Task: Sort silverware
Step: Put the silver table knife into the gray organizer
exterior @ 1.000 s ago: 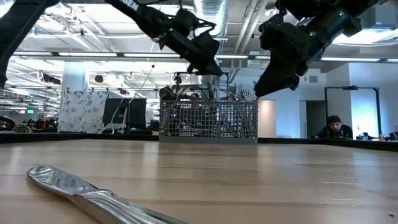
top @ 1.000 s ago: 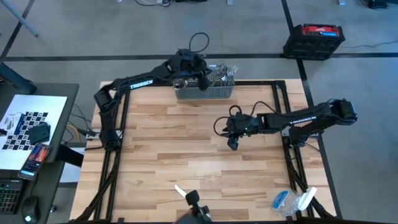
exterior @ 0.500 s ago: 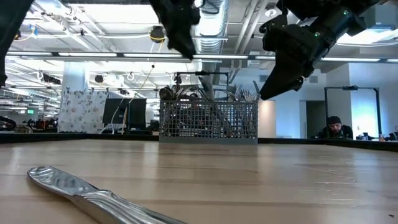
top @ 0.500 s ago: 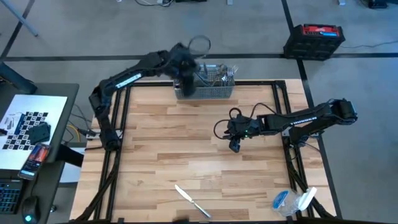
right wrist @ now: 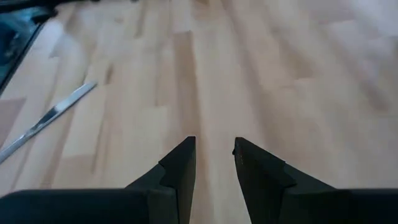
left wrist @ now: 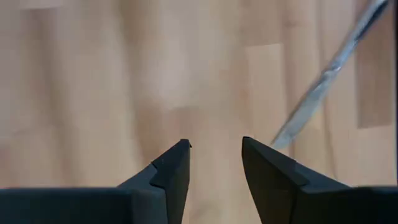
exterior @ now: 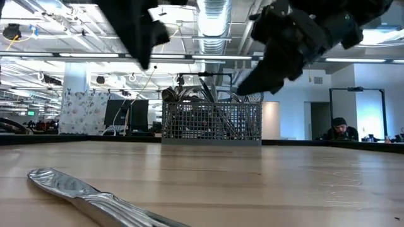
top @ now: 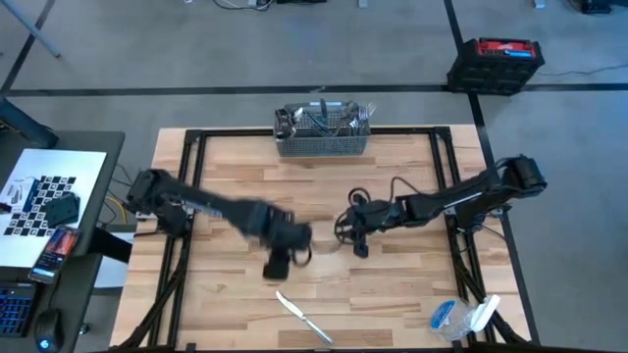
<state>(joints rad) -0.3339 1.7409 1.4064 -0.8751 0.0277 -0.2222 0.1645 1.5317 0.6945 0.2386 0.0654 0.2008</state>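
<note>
- Left hand [top: 276,265] sits lower centre of the high view, over bare wood of the tabletop [top: 226,196]. In its wrist view the two fingers [left wrist: 171,171] stand apart with plain wood between them; nothing held.
- Table knife [top: 302,317] lies flat on the tabletop at bottom centre of the high view, just below the left hand and not touching it. Same knife appears as a slanted blade in the upper right of the left wrist view [left wrist: 329,81] and as a shiny handle at lower left of the low view [exterior: 76,189].
- Right hand [top: 359,245] sits centre-right of the high view, above the wood. Its fingers [right wrist: 180,165] show a narrow gap, nothing between them.
- Wire-mesh basket [top: 322,144] stands at the top-centre edge of the tabletop, holding the remaining silverware [top: 324,118] upright, handles and heads above the rim.
</note>
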